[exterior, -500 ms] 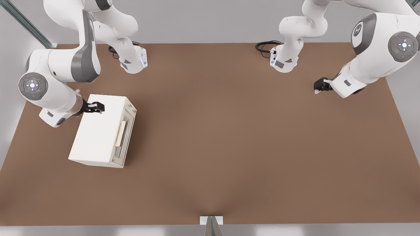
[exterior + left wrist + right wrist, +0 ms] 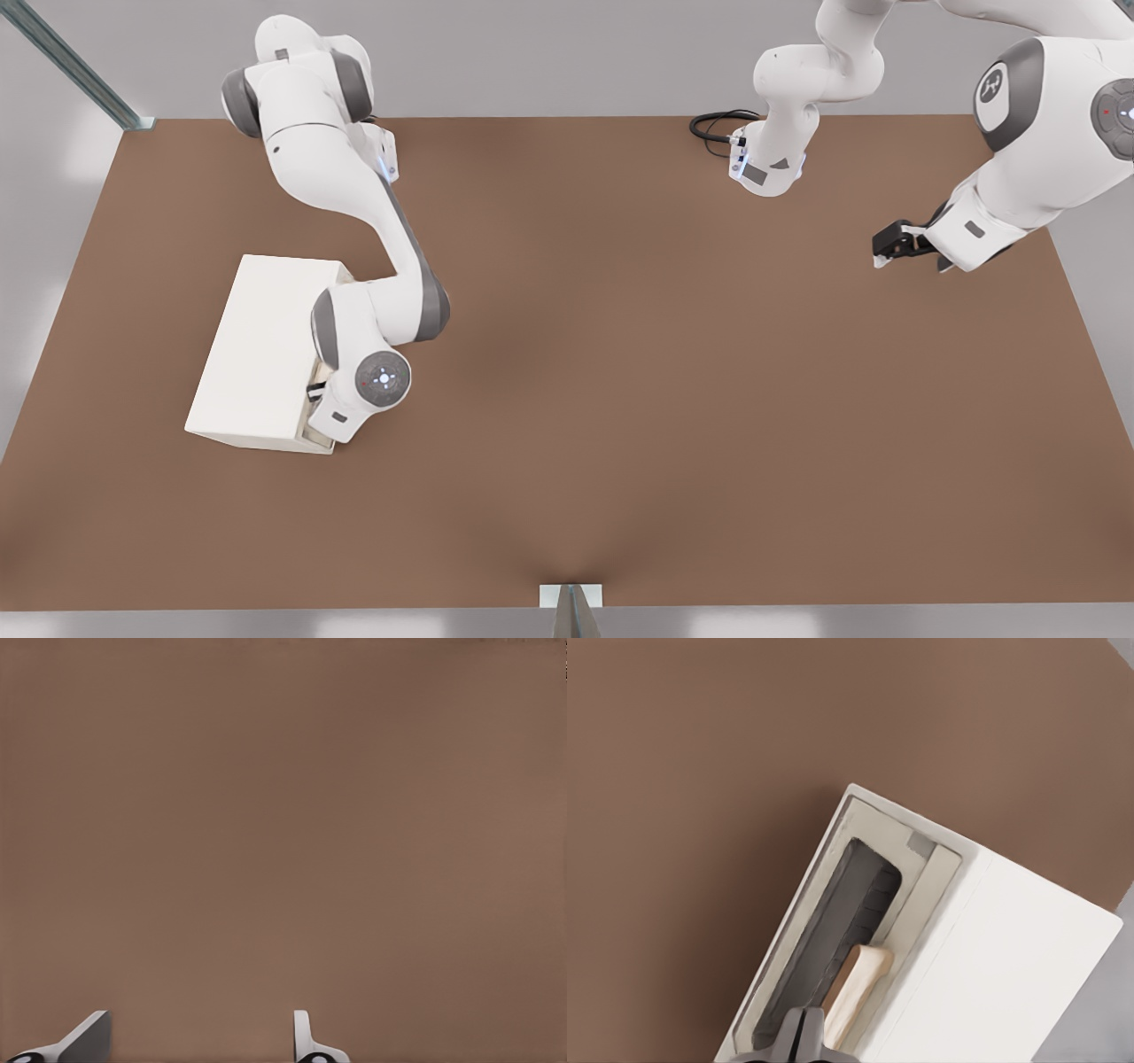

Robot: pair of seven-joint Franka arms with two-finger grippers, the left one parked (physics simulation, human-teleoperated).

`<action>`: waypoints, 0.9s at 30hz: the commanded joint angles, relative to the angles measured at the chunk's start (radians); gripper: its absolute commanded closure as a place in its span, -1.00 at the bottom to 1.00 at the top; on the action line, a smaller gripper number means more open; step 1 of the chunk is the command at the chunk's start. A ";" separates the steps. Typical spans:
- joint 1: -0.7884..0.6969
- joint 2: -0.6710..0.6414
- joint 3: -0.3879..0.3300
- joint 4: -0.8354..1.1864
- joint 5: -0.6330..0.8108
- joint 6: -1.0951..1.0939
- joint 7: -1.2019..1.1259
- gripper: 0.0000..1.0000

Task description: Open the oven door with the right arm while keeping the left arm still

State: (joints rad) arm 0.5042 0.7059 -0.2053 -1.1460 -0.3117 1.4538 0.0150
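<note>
Front view: the oven (image 2: 261,346), a cream-white box, sits on the brown table (image 2: 673,399) at about nine o'clock from the table's middle, its front face turned toward the front view's right. The right arm (image 2: 354,230) reaches from the far edge at eleven o'clock down across the oven's front, and its wrist covers most of the oven door (image 2: 312,431), of which only a cream sliver shows at the box's five o'clock corner. The gripper (image 2: 315,390) is a small dark shape tucked between wrist and door, right against the oven's front face.

Left wrist view: only bare brown table fills the picture.

Right wrist view: the oven door (image 2: 833,930) shows plainly, cream-framed around a greyish window, closed flat against the box. The pale beige handle (image 2: 855,992) lies along the window's edge next to the oven's plain white top (image 2: 992,974). The gripper (image 2: 800,1038) sits at the handle's near end, at about seven o'clock from the handle's middle; its two dark fingers (image 2: 789,1041) are pressed together, just beside the handle rather than around it.
</note>
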 commanded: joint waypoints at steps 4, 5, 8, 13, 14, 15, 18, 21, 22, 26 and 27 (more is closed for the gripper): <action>0.010 0.026 -0.028 0.040 -0.052 0.023 0.114 0.57; 0.010 0.030 -0.025 0.040 -0.104 0.028 0.112 0.57; 0.008 0.040 -0.025 0.040 -0.153 0.062 0.105 0.57; 0.016 0.049 -0.013 0.026 -0.144 -0.030 0.103 0.57; 0.025 0.026 -0.010 -0.001 -0.138 -0.047 0.109 0.57; 0.030 -0.009 -0.008 -0.063 -0.138 -0.046 0.121 0.57; 0.027 -0.060 -0.006 -0.144 -0.153 -0.012 0.128 0.57; 0.028 -0.051 -0.006 -0.150 -0.161 0.010 0.129 0.57; 0.028 -0.048 -0.006 -0.153 -0.164 0.010 0.128 0.57; 0.028 -0.046 -0.006 -0.187 -0.165 0.010 0.129 0.57; 0.028 -0.045 -0.006 -0.187 -0.167 0.010 0.129 0.57</action>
State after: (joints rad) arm 0.5322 0.6616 -0.2112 -1.3312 -0.4755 1.4592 0.1100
